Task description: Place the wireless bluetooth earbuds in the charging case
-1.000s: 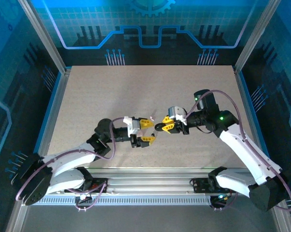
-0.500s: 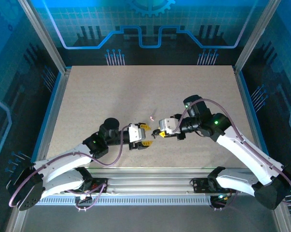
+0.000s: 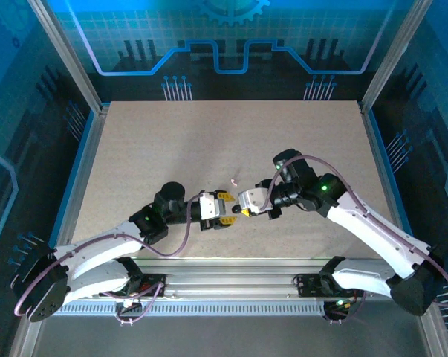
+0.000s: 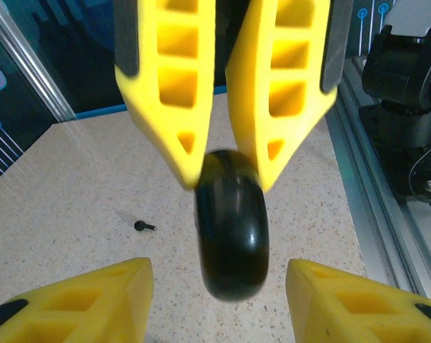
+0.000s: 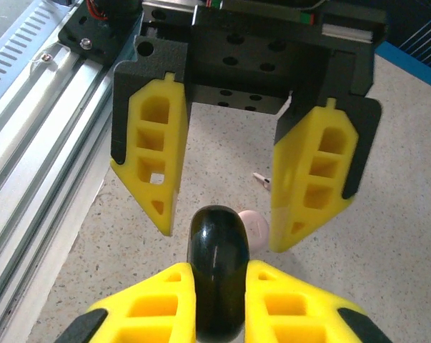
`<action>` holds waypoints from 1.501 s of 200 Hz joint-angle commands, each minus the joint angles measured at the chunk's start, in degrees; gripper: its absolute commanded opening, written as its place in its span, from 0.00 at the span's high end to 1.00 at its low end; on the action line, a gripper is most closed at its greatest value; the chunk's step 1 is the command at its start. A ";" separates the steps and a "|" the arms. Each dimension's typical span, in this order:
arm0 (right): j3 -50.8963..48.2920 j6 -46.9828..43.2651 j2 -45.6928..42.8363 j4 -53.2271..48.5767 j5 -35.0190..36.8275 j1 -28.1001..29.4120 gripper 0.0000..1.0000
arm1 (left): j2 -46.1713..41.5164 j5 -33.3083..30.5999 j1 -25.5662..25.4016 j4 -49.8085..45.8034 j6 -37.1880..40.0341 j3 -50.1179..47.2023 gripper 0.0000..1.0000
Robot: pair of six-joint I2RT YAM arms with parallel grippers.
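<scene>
Charging case (image 5: 252, 223): where does it sit? asks the first.

In the right claw, above the counter (image 3: 171, 141), answers the second. It is the black glossy rounded piece, seen from the right wrist in front of a small pale pink round thing.

And who has that black glossy piece?

The right claw (image 4: 229, 180) is clenched on it, one yellow finger on each side, with the rounded body sticking out past the tips.

What of the left claw (image 3: 225, 209)?

Released, its fingers spread wide. It faces the right claw tip to tip, and the black glossy piece sits in the gap between its fingers, touching neither.

Are any earbud pieces to be seen?

Two. A tiny black earbud piece (image 4: 144, 226) lies on the counter in the left wrist view, left of the black glossy piece and apart from it. A tiny whitish earbud piece (image 5: 261, 179) lies farther along the counter than the pink thing. Neither is in the case.

Where on the counter is all this?

Near its middle, well clear of the metal rail (image 5: 43, 143).
</scene>
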 commanded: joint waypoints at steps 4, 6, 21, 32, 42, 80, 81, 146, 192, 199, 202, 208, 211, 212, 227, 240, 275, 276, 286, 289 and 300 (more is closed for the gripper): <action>1.72 -0.92 0.63 -0.38 -0.68 1.26 0.83 | -0.45 1.71 -0.49 2.72 -1.43 -0.21 0.48; 1.72 -0.92 0.67 -0.37 -0.68 1.29 0.83 | -0.40 1.76 -0.53 2.74 -1.39 -0.21 0.48; 1.64 -0.67 0.86 0.44 -0.85 1.39 0.83 | -0.40 1.70 -0.59 2.83 -1.66 -0.20 0.48; 1.58 -0.49 0.85 1.01 -1.28 1.45 0.83 | -0.31 1.75 -0.69 2.83 -1.66 -0.17 0.48; 1.56 -0.48 0.86 1.50 -1.42 1.46 0.83 | -0.24 1.77 -0.72 2.60 -1.50 -0.20 0.49; 2.01 -0.28 0.92 2.44 -1.38 1.45 0.84 | 0.61 1.63 -0.90 1.54 -1.04 0.21 0.52; 1.99 -0.30 0.93 2.44 -1.43 1.49 0.84 | 0.62 1.66 -0.90 1.57 -1.04 0.22 0.52; 2.66 0.18 1.65 2.92 -2.26 1.53 0.84 | 0.30 1.39 -1.03 1.08 -0.78 0.32 0.65; 2.77 0.04 2.00 2.53 -2.34 1.45 0.84 | -0.64 1.19 -1.12 0.81 -0.87 0.23 0.72; 2.71 0.12 2.00 2.53 -2.31 1.46 0.84 | -0.84 1.11 -1.12 0.95 -0.87 0.19 0.73; 2.70 0.13 2.02 2.53 -2.27 1.48 0.84 | -0.93 1.02 -1.09 0.95 -0.87 0.16 0.73; 2.66 0.31 2.00 2.52 -2.26 1.46 0.84 | -1.15 0.94 -1.12 0.90 -0.87 0.14 0.74; 2.60 0.31 2.00 2.52 -2.26 1.45 0.84 | -1.31 0.91 -1.11 0.98 -0.87 0.14 0.75; 2.60 0.31 2.00 2.52 -2.26 1.45 0.83 | -1.30 0.86 -1.09 0.98 -0.87 0.14 0.75; 2.48 1.22 1.73 2.96 -1.81 1.45 0.76 | -1.48 0.88 -1.10 1.17 -0.92 0.06 0.77; 2.17 2.93 1.25 3.86 -1.15 1.26 0.63 | -1.50 0.79 -1.09 1.16 -0.84 0.08 0.77; 0.09 5.05 -0.80 6.68 -1.56 0.23 0.54 | -1.39 0.81 -1.09 1.25 -0.88 0.05 0.77; 0.08 5.05 -0.85 6.66 -1.60 0.22 0.54 | -1.38 0.85 -1.12 1.25 -0.88 0.05 0.77; 0.10 5.27 -0.81 6.66 -1.65 0.12 0.54 | -1.45 0.81 -1.08 1.25 -0.87 0.06 0.77; 0.17 5.31 -0.76 6.59 -1.65 0.09 0.54 | -1.41 0.84 -1.11 1.32 -0.87 0.10 0.77; 0.53 5.30 -0.47 6.00 -1.66 0.07 0.54 | -1.39 0.81 -1.08 1.34 -0.87 0.05 0.77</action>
